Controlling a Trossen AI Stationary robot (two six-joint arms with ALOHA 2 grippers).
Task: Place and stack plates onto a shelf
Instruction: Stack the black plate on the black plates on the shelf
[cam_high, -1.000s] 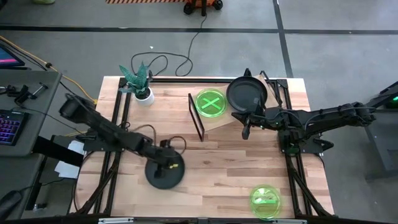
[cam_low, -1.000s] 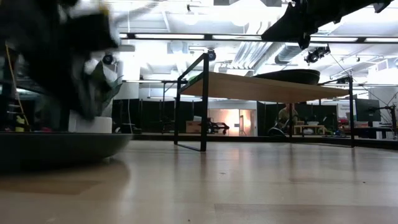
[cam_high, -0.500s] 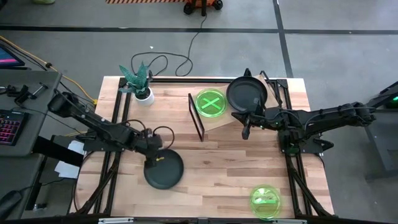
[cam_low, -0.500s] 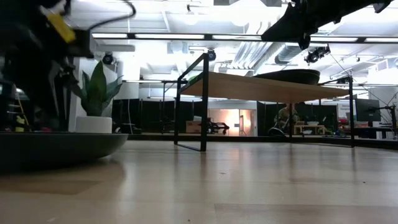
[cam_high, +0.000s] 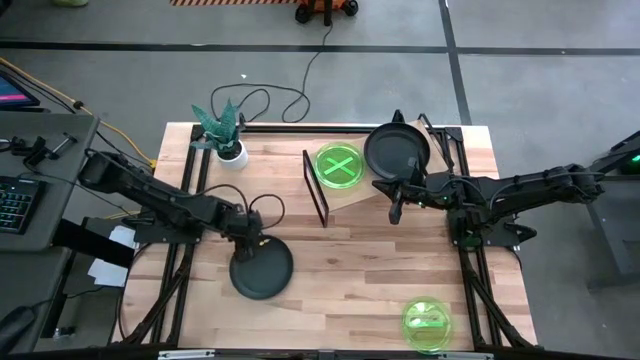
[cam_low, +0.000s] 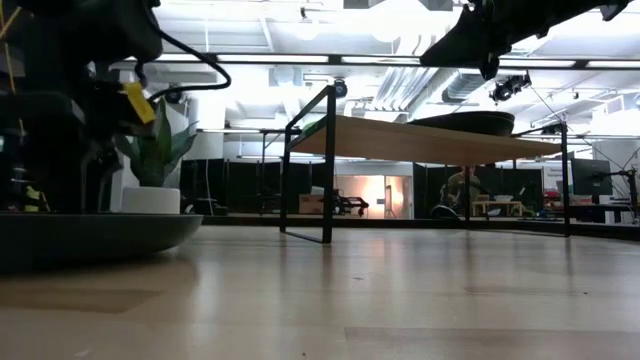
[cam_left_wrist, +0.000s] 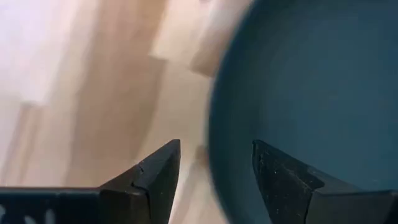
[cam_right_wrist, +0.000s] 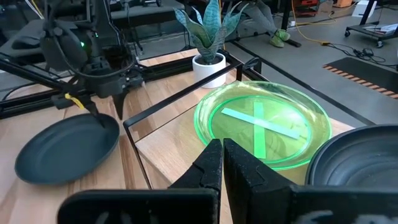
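A dark grey plate (cam_high: 262, 270) lies flat on the table at the left, also seen in the low view (cam_low: 90, 235). My left gripper (cam_high: 247, 247) is open just above that plate's far-left rim (cam_left_wrist: 214, 124), one finger on each side of the rim line. On the tilted shelf (cam_high: 348, 200) rest a neon-green plate (cam_high: 338, 166) and a dark plate (cam_high: 397, 150). My right gripper (cam_high: 395, 207) hangs shut at the shelf's near edge, with nothing in it (cam_right_wrist: 221, 163). More green plates (cam_high: 427, 322) lie near the front right corner.
A white pot with a green plant (cam_high: 226, 135) stands at the far left corner. The shelf's black frame (cam_high: 316, 190) stands upright mid-table. Black rails (cam_high: 190, 190) run along both table sides. Bare wood lies between the dark plate and the green plates at the front.
My left gripper has opened and moved across the dark plate to its far-left rim. The plate stays flat on the table.
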